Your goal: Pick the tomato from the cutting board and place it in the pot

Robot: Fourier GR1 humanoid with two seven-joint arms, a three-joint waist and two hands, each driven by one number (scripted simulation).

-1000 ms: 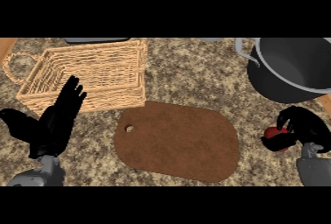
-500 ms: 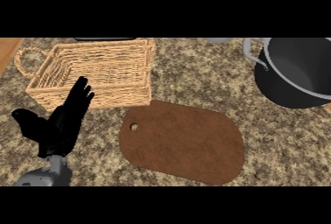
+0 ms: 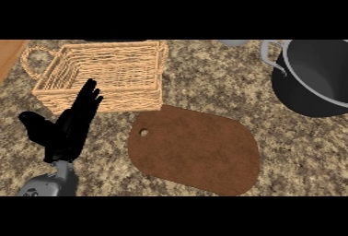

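Tomato: not visible anywhere in the head view, neither on the cutting board (image 3: pixel 197 150) nor in the part of the pot's interior that shows. Pot (image 3: pixel 319 76) sits up and to the right of the board, partly cut off by the view's edge, inside dark grey and bare where visible. Board surface is bare, hanging hole at its left end. Left hand (image 3: pixel 68 126) rests left of the board, just in front of the wicker basket (image 3: pixel 108 76), fingers (image 3: pixel 87 99) straight and pointing up, holding nothing. Right hand not in view, so its hold cannot be told. Speckled countertop (image 3: pixel 204 73) carries everything. Judgement: if the tomato is with the unseen hand, the step is the carry to the pot; best done by coming over the rim from the board side, lowering well inside before letting go.
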